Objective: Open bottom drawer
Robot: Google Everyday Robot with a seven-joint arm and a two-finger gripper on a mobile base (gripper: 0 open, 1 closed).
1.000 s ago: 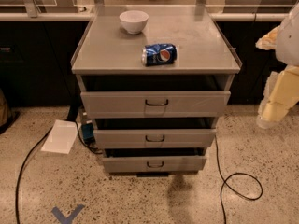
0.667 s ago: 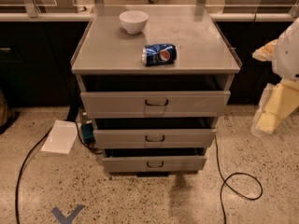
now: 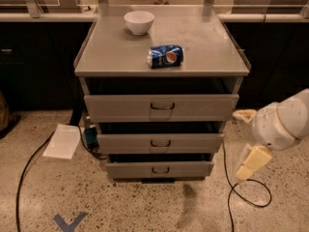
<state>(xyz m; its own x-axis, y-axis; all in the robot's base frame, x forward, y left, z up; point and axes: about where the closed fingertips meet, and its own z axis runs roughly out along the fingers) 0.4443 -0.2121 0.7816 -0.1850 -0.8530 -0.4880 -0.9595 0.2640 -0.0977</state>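
Right of the cabinet (image 3: 193, 47): your gripper (image 3: 239, 144), fingers (image 3: 252, 161) spread, empty.
Lowest tier: bottom drawer (image 3: 130, 170), handle (image 3: 160, 169) untouched, well apart.

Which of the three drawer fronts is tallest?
The top drawer, directly under the cabinet top; the middle drawer and bottom drawer have shallower fronts. The gripper hangs right of them, touching none.

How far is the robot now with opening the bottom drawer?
Nothing looks done yet: the bottom drawer front lies roughly in line with the middle drawer above it. In hand: the pincer hangs right of the cabinet, apart from the handle. Left: reach the handle, grip it, pull.
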